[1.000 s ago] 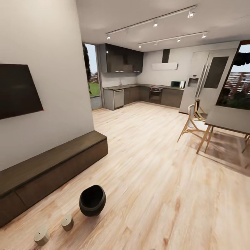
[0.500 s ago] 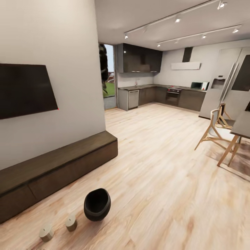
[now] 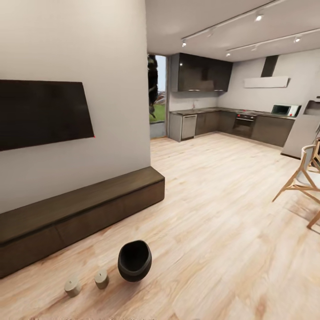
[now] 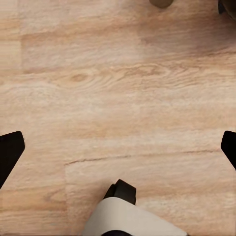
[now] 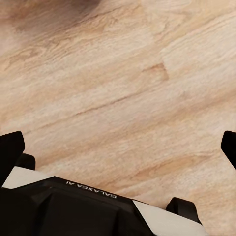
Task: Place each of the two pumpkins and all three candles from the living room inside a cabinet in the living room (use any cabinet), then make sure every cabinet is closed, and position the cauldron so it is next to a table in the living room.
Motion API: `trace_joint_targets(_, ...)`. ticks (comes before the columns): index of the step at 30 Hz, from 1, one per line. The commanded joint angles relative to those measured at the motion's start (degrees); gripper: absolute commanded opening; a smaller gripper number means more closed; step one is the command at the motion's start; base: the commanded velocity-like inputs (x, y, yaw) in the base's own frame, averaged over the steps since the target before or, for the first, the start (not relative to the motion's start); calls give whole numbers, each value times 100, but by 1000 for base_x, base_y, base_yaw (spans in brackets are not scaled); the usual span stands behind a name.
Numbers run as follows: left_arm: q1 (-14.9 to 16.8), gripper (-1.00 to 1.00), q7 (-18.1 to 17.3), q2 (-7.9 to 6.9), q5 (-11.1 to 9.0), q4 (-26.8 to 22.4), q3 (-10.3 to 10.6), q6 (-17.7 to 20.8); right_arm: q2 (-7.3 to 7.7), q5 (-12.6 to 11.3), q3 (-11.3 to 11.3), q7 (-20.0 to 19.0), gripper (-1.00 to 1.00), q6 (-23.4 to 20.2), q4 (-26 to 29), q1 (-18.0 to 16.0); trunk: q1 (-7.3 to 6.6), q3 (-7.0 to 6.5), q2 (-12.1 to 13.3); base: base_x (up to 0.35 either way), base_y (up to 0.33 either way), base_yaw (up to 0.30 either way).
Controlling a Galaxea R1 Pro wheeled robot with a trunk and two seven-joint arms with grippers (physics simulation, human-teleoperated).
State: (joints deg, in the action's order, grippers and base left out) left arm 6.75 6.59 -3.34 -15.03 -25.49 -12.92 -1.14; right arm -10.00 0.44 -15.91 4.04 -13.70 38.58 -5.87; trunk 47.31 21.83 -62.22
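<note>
While spread wide over bare floor point(image 4: 123, 98), held nothing: left gripper point(image 4: 118, 147) and right gripper point(image 5: 118, 142) alike, dark fingertips at the frame edges. Found two candles point(image 3: 101, 279) just beside the cauldron point(image 3: 134, 261), in front of the cabinet point(image 3: 89, 209). Judged the candles light, rigid and smooth; best pinched across the round sides.

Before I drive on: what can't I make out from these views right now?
- Third candle: head view has two candles beside the cauldron; the frame's lower edge cuts the floor there.
- Cabinet: its left end is cut off by the frame edge; drawer seams too faint to judge fully shut.
- Left claw and right claw: fingertips sit at the frame edges, wide apart over bare floor.
- Chair: cropped at the right edge.
</note>
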Motion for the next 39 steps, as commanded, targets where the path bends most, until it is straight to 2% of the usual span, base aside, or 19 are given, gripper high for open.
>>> trace_joint_targets(1,1,100,0,0,0,0,0,0,0,0,0,0,100,0,0,1,0,6,0,1,-1,238)
trace_joint_targets(8,-2,100,0,0,0,0,0,-77,0,-23,16,-28,100,26,0,1,0,41,0,122,-99,133)
trace_joint_targets(16,2,100,2,13,-3,0,2,-164,7,-24,14,-43,100,323,-246,-1,0,43,0,41,-36,7)
trace_joint_targets(19,1,100,6,28,-5,0,85,-168,0,-8,10,-44,100,404,-363,-1,0,43,0,157,-95,0)
trace_joint_targets(23,2,100,10,30,-8,0,400,-185,0,0,8,-40,100,472,-419,-2,0,43,0,156,-86,0)
trace_joint_targets(25,2,100,14,31,-8,0,444,-189,0,0,12,-37,100,473,-426,-2,0,43,0,38,-19,0)
trace_joint_targets(39,2,100,9,28,-17,0,483,-186,0,-70,30,-23,100,497,-418,-2,0,43,0,3,-1,0)
